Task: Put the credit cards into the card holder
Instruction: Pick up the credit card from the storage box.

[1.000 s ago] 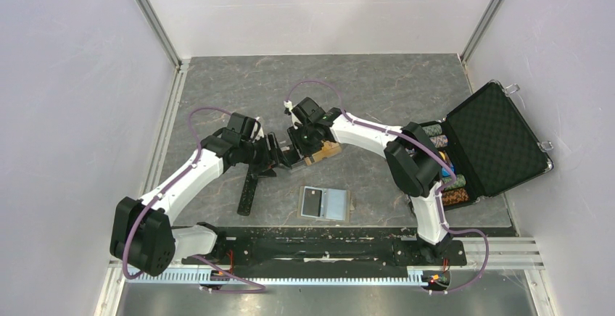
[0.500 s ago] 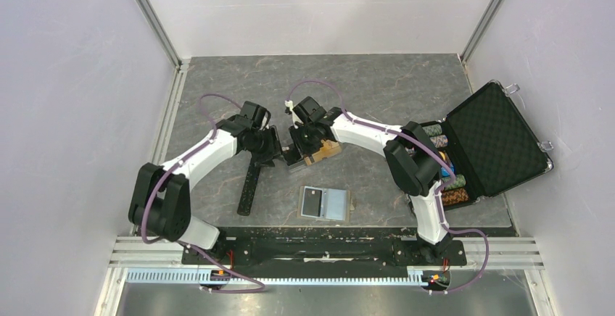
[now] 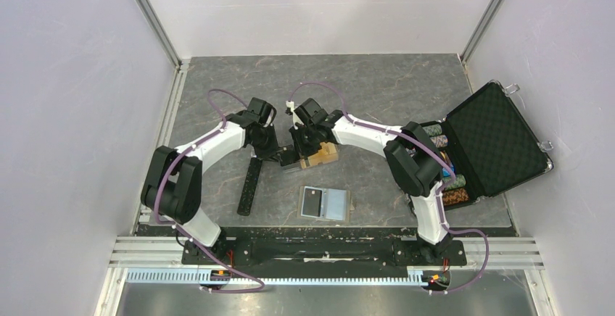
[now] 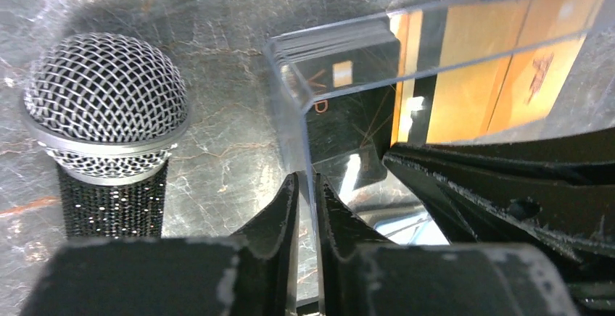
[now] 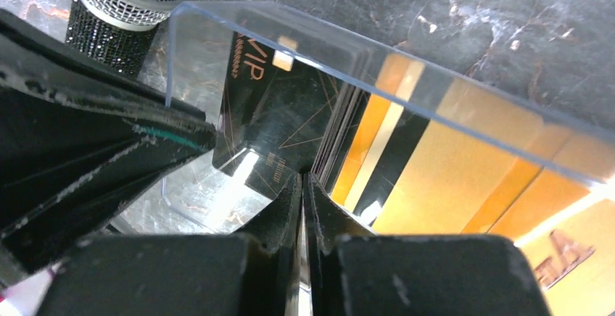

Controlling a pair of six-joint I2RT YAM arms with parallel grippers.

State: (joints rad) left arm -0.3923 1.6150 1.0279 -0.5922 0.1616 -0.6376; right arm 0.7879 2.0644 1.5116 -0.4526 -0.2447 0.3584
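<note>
Grey marbled stone pattern covers the desk (image 3: 391,84). Left of its middle lies a black microphone (image 3: 250,185), its mesh head pointing toward the far edge, with the body running back toward the near edge.

Just right of the head, the left gripper (image 4: 304,185) is drawn narrow and clamps the upright end wall of a clear plastic box (image 4: 290,91), which passes between its two fingers. The box sits near the middle of the desk and holds the credit cards (image 4: 493,77). A black one marked VIP (image 4: 348,91) stands at the box's end, and orange-gold ones lie beyond it.

The right gripper (image 5: 302,182) reaches into the same box from the right. Its jaws are drawn together to a thin slit at the edge of the black card, and I cannot tell whether they pinch anything.

Nearer the near edge and apart from both grippers, the card holder (image 3: 335,204) lies open and flat, pale blue side up, with a dark rectangle in its left half.

By the right edge a black chip case (image 3: 497,138) stands open, with rows of poker chips (image 3: 455,194) in its tray.
</note>
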